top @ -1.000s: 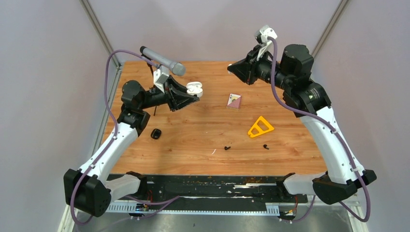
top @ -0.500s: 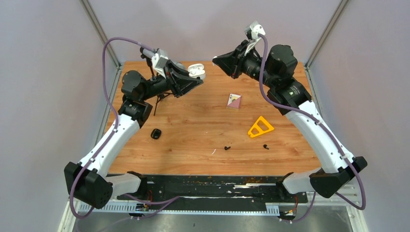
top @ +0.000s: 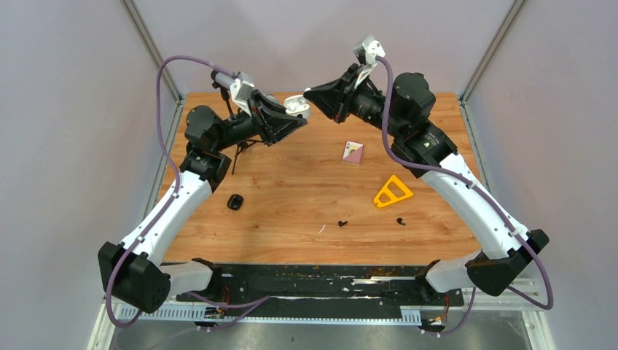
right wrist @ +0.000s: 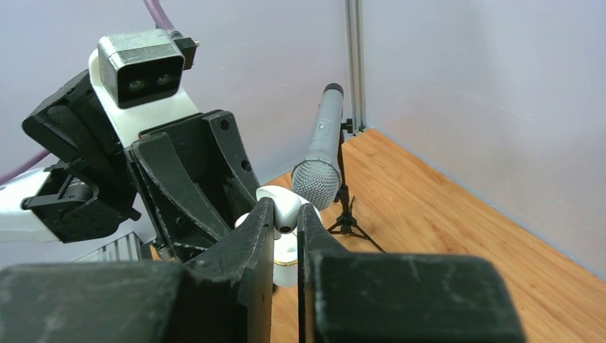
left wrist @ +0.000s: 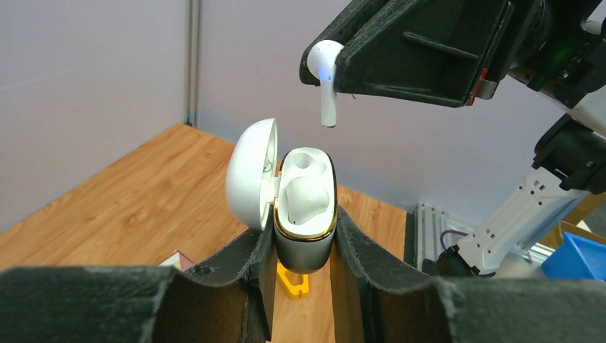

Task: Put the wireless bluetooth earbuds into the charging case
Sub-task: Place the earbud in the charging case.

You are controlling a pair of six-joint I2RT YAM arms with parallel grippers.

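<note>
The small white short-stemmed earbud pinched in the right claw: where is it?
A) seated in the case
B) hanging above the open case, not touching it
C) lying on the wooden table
B: the left wrist view shows the white earbud hanging stem-down from the right claw, with a gap above the open white gold-rimmed charging case.

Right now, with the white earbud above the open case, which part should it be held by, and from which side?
By its round head, from the side, as the right hand holds it. The white earbud hangs stem down, and the stem likely must stay bare to slide into the free socket of the case.
</note>
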